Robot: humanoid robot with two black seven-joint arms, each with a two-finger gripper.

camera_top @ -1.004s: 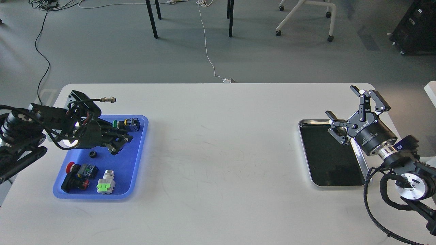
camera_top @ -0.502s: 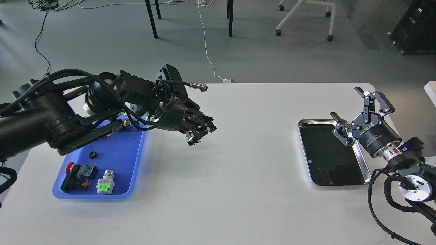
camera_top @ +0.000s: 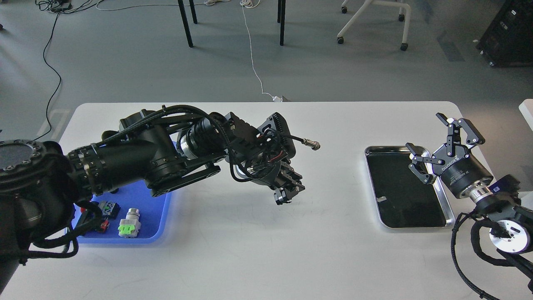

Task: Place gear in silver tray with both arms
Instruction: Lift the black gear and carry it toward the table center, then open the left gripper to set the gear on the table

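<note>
My left gripper point(camera_top: 287, 196) hangs over the middle of the white table point(camera_top: 266, 250), pointing down and right. Its fingers are closed together on a small thing that I take to be the gear; only a pale speck shows at the tips. The silver tray point(camera_top: 399, 196) lies at the right, with a dark, bare bottom. My right gripper point(camera_top: 425, 131) is open and empty, above the tray's far right corner, with its fingers spread wide toward the left.
The blue tray point(camera_top: 145, 225) at the left is mostly hidden by my left arm. A green and white push button point(camera_top: 130, 223) and a red and black switch point(camera_top: 100, 212) show in it. A cable plug point(camera_top: 311, 144) sticks out from the left wrist.
My left arm has left the blue tray and swung right to the table's middle, fingers closed. My right gripper has shifted slightly right and stays open.
</note>
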